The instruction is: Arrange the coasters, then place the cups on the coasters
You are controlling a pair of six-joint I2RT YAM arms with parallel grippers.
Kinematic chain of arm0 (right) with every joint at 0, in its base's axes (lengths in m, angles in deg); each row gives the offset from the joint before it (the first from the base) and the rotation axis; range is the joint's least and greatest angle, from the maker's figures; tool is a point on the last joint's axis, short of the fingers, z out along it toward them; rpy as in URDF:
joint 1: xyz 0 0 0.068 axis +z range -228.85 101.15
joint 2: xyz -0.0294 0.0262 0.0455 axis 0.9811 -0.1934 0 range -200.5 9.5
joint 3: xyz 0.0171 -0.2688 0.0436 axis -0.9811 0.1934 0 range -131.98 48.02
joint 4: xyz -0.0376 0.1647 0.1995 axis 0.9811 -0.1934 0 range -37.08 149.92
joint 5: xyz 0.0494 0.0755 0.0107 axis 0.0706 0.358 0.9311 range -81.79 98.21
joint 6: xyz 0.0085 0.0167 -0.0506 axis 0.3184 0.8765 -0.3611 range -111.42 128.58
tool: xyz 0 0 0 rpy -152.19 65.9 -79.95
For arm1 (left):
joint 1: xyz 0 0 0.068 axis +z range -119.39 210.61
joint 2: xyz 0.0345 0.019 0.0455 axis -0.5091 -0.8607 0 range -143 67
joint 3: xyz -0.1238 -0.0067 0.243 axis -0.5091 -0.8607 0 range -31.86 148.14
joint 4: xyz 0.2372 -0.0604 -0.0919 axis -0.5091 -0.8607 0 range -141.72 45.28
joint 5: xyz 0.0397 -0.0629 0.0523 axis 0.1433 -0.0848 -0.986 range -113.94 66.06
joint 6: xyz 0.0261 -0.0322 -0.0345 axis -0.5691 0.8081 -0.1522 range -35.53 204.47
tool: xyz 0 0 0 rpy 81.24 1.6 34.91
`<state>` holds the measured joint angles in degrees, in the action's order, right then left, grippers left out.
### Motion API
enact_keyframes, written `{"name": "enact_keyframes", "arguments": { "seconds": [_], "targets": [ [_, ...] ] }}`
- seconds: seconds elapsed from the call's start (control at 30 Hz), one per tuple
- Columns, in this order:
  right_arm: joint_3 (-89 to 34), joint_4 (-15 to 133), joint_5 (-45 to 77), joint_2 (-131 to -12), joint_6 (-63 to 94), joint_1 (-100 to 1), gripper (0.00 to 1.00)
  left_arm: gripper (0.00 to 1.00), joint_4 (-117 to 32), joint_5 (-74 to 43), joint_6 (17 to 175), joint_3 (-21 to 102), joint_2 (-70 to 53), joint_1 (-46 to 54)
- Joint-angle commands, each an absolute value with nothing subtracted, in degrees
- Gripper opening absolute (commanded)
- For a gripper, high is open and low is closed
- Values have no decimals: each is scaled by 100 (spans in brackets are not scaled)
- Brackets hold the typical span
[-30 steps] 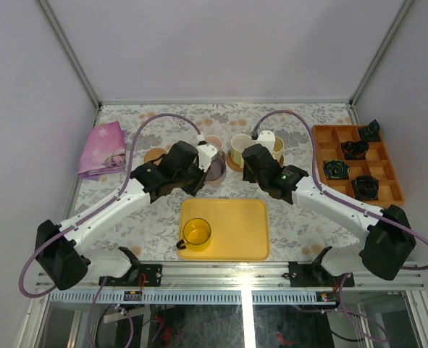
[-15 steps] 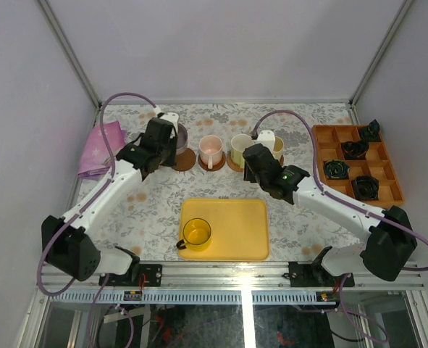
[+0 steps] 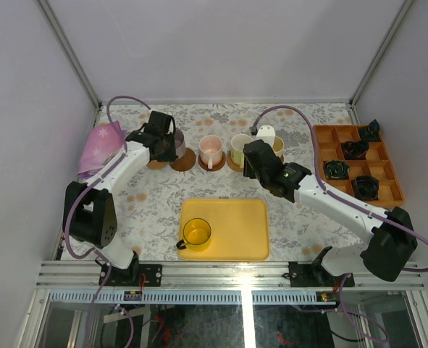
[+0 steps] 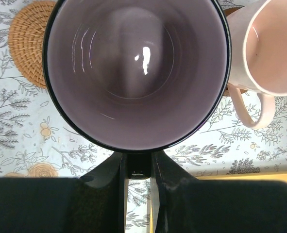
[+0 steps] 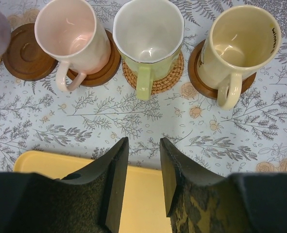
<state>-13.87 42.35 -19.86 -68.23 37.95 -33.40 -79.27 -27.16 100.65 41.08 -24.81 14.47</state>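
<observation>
The left fingers [image 4: 113, 175] are clenching the purple-grey mug [image 4: 136, 73] at its near side. They are holding it upright near the tabletop's far edge, left of the middle, just beside the pink mug [image 4: 269, 43] and a bare woven coaster [image 4: 29, 43]. Whether it is resting on anything cannot be told. The right fingers [image 5: 116, 165] are hanging released and empty over the yellow tray's [image 5: 138, 213] far edge. The pink mug is sitting on a dark wooden coaster [image 5: 104, 73], the green-handled white mug [image 5: 148, 31] on a woven one, and the cream mug [image 5: 240, 41] on another dark one. A further dark wooden coaster [image 5: 24, 53] is lying bare. The yellow mug [image 3: 196, 233] is sitting in the tray's near-left corner.
</observation>
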Motion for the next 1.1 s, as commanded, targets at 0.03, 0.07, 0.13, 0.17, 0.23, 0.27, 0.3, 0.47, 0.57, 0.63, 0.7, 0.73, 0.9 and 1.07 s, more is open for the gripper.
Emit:
{"name": "enact_keyframes", "arguments": {
  "seconds": [0.03,0.07,0.13,0.17,0.23,0.27,0.3,0.47,0.57,0.63,0.7,0.73,0.9,1.07],
  "targets": [
    [-1642,4270,-2263,-6749,3705,-3367,39,0,-7136,-2521,10236,4305,-2604,1435],
    [-1633,4275,-2263,-6753,3706,-3365,39,0,-7101,-2495,10231,4288,-2641,1430],
    [-1642,4273,-2264,-6773,3682,-3363,39,0,-7034,-2475,10216,4254,-2731,1430],
    [-1652,4270,-2256,-6789,3680,-3367,39,0,-6997,-2447,10214,4245,-2768,1434],
    [-1674,4266,-2248,-6821,3666,-3366,39,0,-6913,-2412,10205,4203,-2851,1435],
    [-1681,4268,-2247,-6831,3662,-3363,39,0,-6889,-2398,10204,4196,-2898,1435],
    [-1684,4269,-2246,-6841,3662,-3364,39,0,-6875,-2391,10204,4194,-2934,1430],
    [-1698,4267,-2231,-6871,3678,-3363,39,0,-6854,-2331,10192,4173,-3116,1435],
    [-1683,4266,-2229,-6880,3703,-3365,39,0,-6846,-2364,10162,4154,-3204,1435],
    [-1680,4268,-2228,-6888,3715,-3361,39,0,-6845,-2392,10148,4148,-3248,1434],
    [-1683,4264,-2224,-6902,3722,-3366,39,0,-6836,-2405,10127,4149,-3287,1435],
    [-1678,4262,-2225,-6909,3729,-3367,39,0,-6836,-2405,10119,4150,-3299,1435],
    [-1686,4268,-2195,-6933,3746,-3363,39,0,-6793,-2394,10100,4134,-3369,1435],
    [-1685,4256,-2193,-6946,3754,-3364,39,0,-6749,-2362,10086,4087,-3452,1435]
  ]
}}
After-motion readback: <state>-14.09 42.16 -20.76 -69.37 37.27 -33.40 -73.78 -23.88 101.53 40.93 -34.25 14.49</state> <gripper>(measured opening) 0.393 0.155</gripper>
